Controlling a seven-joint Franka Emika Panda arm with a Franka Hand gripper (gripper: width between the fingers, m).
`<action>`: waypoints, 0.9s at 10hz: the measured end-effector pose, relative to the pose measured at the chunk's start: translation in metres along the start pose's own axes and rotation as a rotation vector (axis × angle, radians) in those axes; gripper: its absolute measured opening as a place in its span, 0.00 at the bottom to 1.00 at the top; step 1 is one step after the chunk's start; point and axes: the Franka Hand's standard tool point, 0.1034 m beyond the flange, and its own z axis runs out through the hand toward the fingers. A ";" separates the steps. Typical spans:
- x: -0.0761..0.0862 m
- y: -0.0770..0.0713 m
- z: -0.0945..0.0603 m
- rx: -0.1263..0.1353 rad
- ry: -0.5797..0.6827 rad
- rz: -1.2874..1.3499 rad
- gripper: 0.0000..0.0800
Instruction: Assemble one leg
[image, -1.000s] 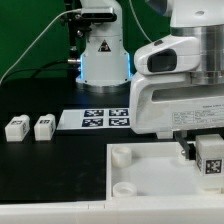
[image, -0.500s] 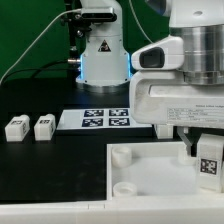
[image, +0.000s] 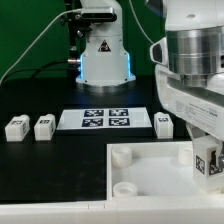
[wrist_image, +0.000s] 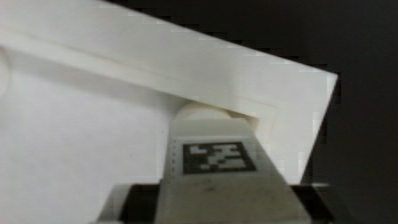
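Note:
My gripper is shut on a white leg with a marker tag and holds it upright over the near right corner of the large white tray-like piece. In the wrist view the leg runs from the gripper down to the tray's corner; its far end seems to meet the corner. Three more legs lie on the black table: two at the exterior view's left and one beside the marker board.
The marker board lies flat in the middle of the table. The arm's base stands behind it. Round sockets show on the tray's left side.
The arm's wrist has turned, uncovering the leg beside the marker board. The held leg stays at the tray's near right corner.

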 end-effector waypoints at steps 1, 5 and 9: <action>-0.001 0.000 0.001 0.012 -0.014 0.132 0.37; -0.001 0.000 0.002 0.020 -0.010 0.076 0.60; -0.005 0.003 0.004 0.025 0.020 -0.522 0.81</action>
